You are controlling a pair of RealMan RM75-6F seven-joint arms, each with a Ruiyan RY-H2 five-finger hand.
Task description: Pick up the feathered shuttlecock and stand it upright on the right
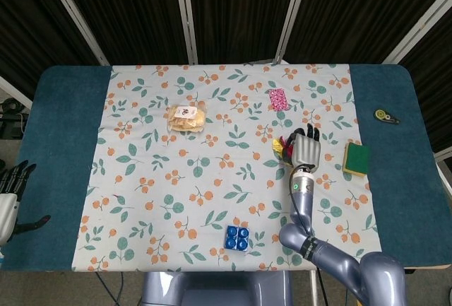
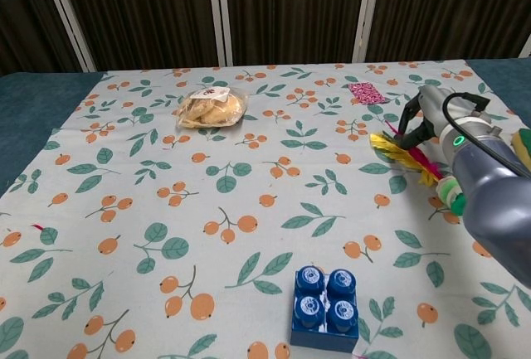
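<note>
Covering most of the one feathered shuttlecock (image 2: pixel 411 157), my right hand (image 1: pixel 306 148) hides its own grip, so I cannot tell; left hand (image 1: pixel 13 179) hangs open off the surface (image 1: pixel 63 143).

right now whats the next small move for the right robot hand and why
Probably lift the shuttlecock with the fingers closed on it. The right robot hand sits over it with thumb and index finger closed on the feathers, and the shuttlecock lies flat on the tablecloth, apparently gripped.

Right robot hand (image 1: pixel 306 148) over shuttlecock (image 1: pixel 284 147) feathers
</note>
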